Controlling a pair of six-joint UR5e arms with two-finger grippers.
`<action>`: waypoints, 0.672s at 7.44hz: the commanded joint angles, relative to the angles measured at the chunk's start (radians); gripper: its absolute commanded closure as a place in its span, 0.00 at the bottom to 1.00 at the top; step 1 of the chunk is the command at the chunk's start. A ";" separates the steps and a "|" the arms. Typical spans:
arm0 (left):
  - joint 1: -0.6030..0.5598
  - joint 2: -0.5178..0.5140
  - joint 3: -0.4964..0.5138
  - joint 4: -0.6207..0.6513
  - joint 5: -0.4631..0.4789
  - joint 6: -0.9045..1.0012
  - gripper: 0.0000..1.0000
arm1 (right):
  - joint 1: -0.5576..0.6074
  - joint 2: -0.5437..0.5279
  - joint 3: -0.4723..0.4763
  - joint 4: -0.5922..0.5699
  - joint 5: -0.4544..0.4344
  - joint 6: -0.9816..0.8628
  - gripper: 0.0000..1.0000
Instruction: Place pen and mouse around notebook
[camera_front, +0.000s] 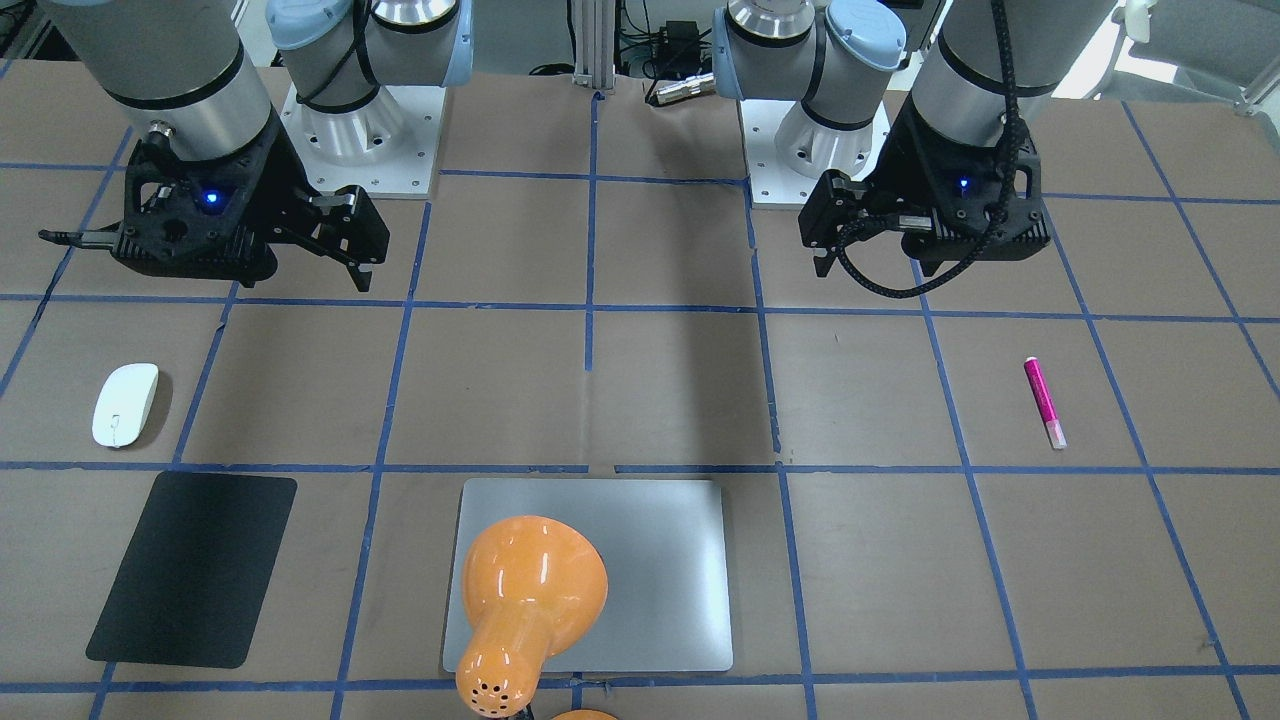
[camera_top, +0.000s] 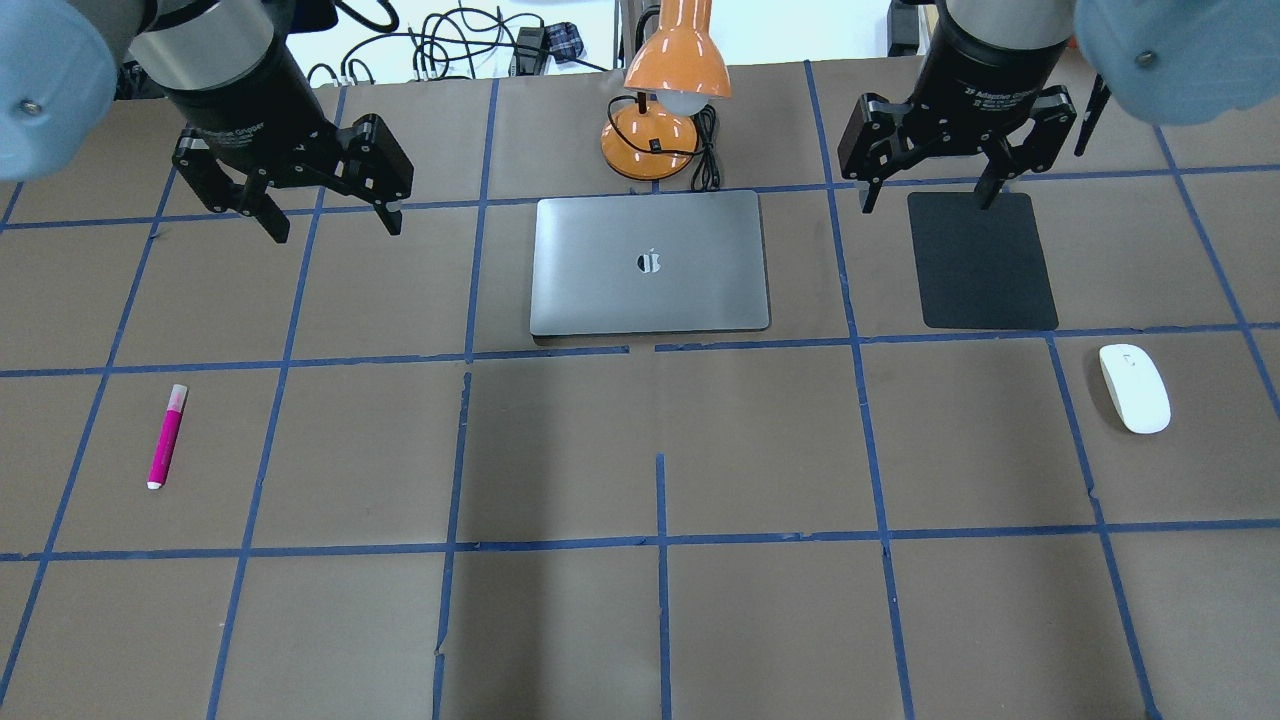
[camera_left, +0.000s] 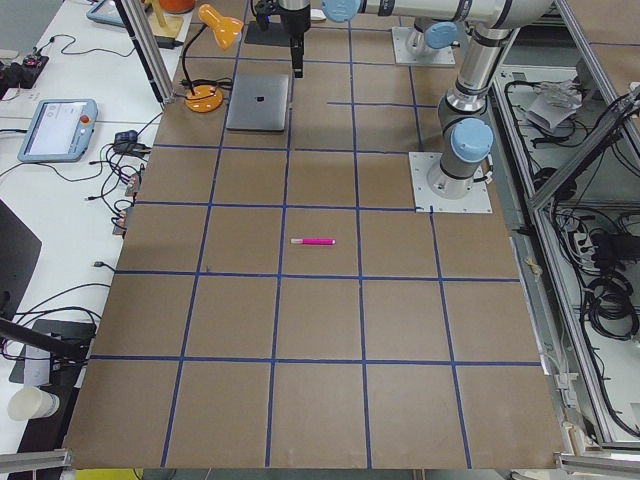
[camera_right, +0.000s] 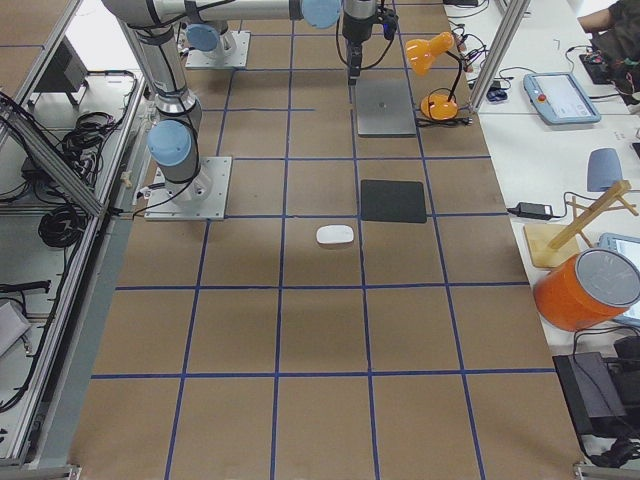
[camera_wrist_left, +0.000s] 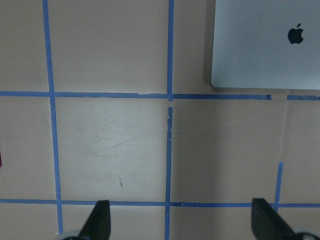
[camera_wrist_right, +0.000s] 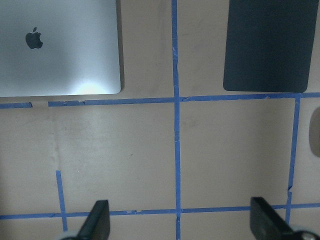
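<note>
Here's the slim magenta-pink pen (camera_top: 167, 436), pale cap end pointing towards the table's far edge. It lies flat on its own near the left end of the brown table marked with a blue tape grid (camera_top: 560, 600).

Over near the right end sits the glossy white oval mouse (camera_top: 1134, 388), flat on the table, just robot-side of the thin matte black rectangular mat (camera_top: 981, 260) and a little further out towards that end.

The notebook (camera_top: 650, 262), a flat silver-grey metallic rectangle with rounded corners and a dark logo on its closed lid, lies midway along the table towards the far edge. It is well apart from both pen and mouse.

Now the arms. The left gripper (camera_top: 334, 230) hangs above the table with its two fingers spread wide and nothing between them, above the stretch between pen and notebook. The right gripper (camera_top: 929, 203) is spread just as wide and equally empty, up above the black mat's side of the table.

For room, there is bare table along the notebook's left edge and its robot-side edge. On its right a clear strip separates it from the mat. At its far edge the glossy orange desk lamp (camera_top: 678, 60) stands close, its shade leaning over the lid.
</note>
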 joint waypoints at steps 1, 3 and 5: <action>0.000 0.000 -0.002 -0.001 0.001 0.000 0.00 | -0.002 0.001 0.002 -0.001 -0.004 0.000 0.00; 0.002 0.007 -0.005 -0.001 0.001 0.001 0.00 | -0.008 0.001 0.003 -0.002 -0.004 -0.005 0.00; 0.014 0.036 -0.008 -0.007 0.007 0.017 0.00 | -0.020 0.002 0.005 -0.006 -0.007 -0.020 0.00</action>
